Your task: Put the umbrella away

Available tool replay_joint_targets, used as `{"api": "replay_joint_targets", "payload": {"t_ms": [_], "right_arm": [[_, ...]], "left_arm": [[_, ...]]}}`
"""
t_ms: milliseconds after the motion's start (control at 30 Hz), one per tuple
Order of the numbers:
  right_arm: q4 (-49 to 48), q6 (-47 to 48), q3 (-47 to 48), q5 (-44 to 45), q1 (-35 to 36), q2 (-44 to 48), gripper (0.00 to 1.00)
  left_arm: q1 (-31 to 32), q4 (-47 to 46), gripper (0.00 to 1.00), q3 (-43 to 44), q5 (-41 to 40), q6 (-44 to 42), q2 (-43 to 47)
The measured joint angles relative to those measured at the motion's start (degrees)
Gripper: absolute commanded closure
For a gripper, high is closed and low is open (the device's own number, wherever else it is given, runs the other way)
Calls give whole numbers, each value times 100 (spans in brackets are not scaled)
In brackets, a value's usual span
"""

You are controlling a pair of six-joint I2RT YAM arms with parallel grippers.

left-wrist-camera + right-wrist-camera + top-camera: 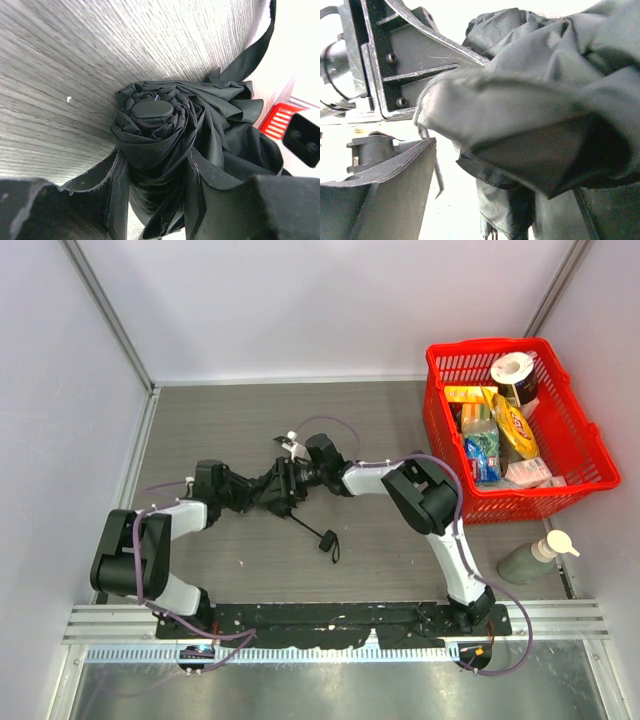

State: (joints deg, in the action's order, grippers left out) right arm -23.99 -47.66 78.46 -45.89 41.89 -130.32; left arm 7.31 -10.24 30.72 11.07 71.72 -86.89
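Observation:
The black umbrella [272,490] lies mid-table as a crumpled, twisted bundle between my two grippers. Its thin shaft runs toward the near right to the small handle with strap [328,542]. My left gripper [250,490] is shut on the canopy bundle. In the left wrist view the fingers [115,185] press both sides of the fabric [165,145], below the round top cap [152,108]. My right gripper [291,478] is at the bundle's other end. In the right wrist view the fabric [530,115] hangs between the jaws, clear of the left finger [395,190]; the other finger is hidden.
A red basket [590,455] full of groceries stands at the back right. A green pump bottle [530,558] stands near the right edge. Walls close in the left, back and right sides of the table.

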Motion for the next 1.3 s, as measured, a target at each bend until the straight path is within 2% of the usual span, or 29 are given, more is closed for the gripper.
{"api": "replay_joint_targets", "payload": {"t_ms": [133,233,433,633,833,1067,1300], "right_arm": [[1248,1104,87,785,116,511,25],[1904,2061,-210,1687,240,1102,24],[2267,3554,-850,3265,557,2170,23],[2000,4983,-885,4494,1432,2328,22],[1314,6264,-699,5810,2457,1801,22],[280,7226,-680,6686,2520,964,25],[-389,7451,-509,7331,2444,531,42]], "left_arm": [[61,90,100,136,101,-11,-28],[96,341,100,280,74,-42,-63],[157,686,100,455,-35,-70,-72],[173,1060,100,699,-52,-85,-181],[179,1217,100,785,-57,-83,-205],[197,1381,100,863,-101,-61,-225],[208,1460,100,909,-138,-59,-234]]}}
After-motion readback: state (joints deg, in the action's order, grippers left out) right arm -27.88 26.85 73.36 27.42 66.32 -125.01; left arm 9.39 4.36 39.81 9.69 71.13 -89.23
